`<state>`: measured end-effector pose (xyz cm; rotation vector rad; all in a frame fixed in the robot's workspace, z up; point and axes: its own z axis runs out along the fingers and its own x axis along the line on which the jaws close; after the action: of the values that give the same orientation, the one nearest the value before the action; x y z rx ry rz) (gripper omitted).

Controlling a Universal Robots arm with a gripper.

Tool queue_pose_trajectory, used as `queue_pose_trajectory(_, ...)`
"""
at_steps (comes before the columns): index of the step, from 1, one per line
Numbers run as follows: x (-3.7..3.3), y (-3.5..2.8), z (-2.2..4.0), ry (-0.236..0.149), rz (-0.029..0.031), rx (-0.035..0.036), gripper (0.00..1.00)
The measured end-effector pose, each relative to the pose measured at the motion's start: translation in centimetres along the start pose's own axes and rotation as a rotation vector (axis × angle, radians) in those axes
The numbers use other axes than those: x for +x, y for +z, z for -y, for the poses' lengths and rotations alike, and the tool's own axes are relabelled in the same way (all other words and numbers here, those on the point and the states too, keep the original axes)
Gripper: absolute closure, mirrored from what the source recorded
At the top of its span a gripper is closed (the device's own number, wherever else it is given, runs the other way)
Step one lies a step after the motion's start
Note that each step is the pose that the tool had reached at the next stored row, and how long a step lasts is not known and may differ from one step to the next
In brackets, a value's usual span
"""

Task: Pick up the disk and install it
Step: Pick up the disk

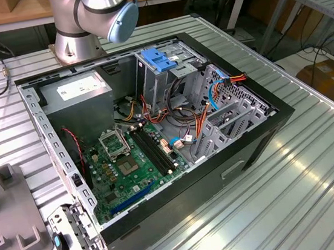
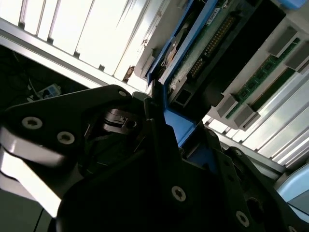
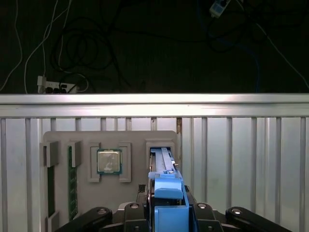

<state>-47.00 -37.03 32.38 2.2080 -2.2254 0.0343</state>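
At the grey fixture (image 3: 130, 140), gripper (image 3: 169, 202) tight around the disk (image 3: 163, 162) (edge-on, by its blue frame)

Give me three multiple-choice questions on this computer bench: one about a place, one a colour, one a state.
1. Where does the silver square processor chip lie? A in a recess of the flat grey plastic tray; B on a chair; C in a drawer.
2. What colour is the plastic carrier frame of the flat grey-metal disk? A red; B blue; C white.
3. How is the black metal computer case? A shut; B open; C upside down.
Answers: A, the chip sits in a tray recess; B, blue shows in both wrist views; B, the green motherboard lies bare.
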Motion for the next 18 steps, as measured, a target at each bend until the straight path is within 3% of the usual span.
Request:
queue_pose_trajectory(3,0.01,-0.71,0.01,0.0,0.0,0.0001,0.63)
queue_pose_trajectory(15,0.05,-2.42,0.03,0.0,0.0,0.0,0.63)
queue_pose_trajectory(18,0.05,-2.51,0.03,0.0,0.0,0.0,0.63)
